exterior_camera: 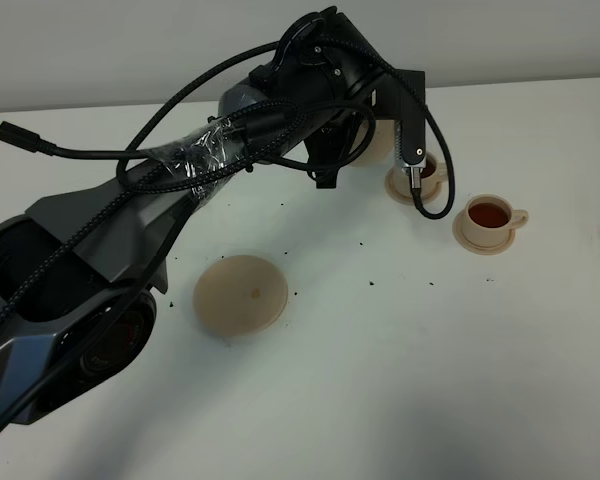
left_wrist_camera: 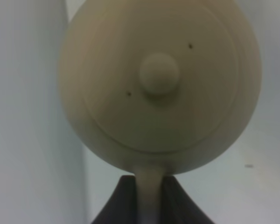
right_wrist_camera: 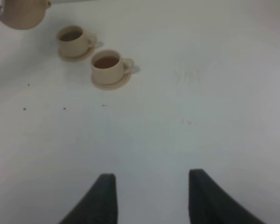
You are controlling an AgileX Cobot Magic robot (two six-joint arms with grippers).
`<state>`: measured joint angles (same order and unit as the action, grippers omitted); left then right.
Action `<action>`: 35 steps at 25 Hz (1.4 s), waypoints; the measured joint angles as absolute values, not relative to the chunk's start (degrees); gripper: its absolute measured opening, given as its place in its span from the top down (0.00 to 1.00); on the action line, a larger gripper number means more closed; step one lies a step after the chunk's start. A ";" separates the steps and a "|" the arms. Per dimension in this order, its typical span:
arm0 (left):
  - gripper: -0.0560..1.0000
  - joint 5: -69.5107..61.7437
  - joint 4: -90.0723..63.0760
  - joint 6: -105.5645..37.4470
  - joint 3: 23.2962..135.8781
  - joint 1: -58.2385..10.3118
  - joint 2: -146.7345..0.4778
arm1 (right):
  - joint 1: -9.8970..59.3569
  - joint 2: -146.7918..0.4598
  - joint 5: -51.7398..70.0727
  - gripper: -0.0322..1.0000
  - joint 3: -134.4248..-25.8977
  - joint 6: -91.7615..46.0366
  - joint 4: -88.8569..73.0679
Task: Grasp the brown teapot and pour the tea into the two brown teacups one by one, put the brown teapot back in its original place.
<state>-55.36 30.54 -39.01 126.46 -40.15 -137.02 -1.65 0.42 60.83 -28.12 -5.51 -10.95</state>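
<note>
The big black left arm point(exterior_camera: 130, 240) is closest to the high camera. Its left gripper point(left_wrist_camera: 148, 198) pinches the loop handle of the brown teapot point(left_wrist_camera: 159, 84) between both fingers. The teapot hangs in the air just beside the far teacup point(exterior_camera: 427, 170). The near teacup point(exterior_camera: 490, 215), full of dark tea, stands just past that cup. The empty teapot saucer point(exterior_camera: 241, 293) lies well apart from the teapot. The right gripper point(right_wrist_camera: 149, 198) holds nothing, its fingers spread wide.
</note>
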 joint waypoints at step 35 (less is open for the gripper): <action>0.80 -68.31 3.15 -11.96 126.20 -39.85 -132.58 | -1.65 0.42 60.83 0.59 -28.12 -5.51 -10.95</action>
<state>-68.31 3.15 -11.96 126.20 -39.85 -132.58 -1.65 0.42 60.83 -28.12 -5.51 -10.95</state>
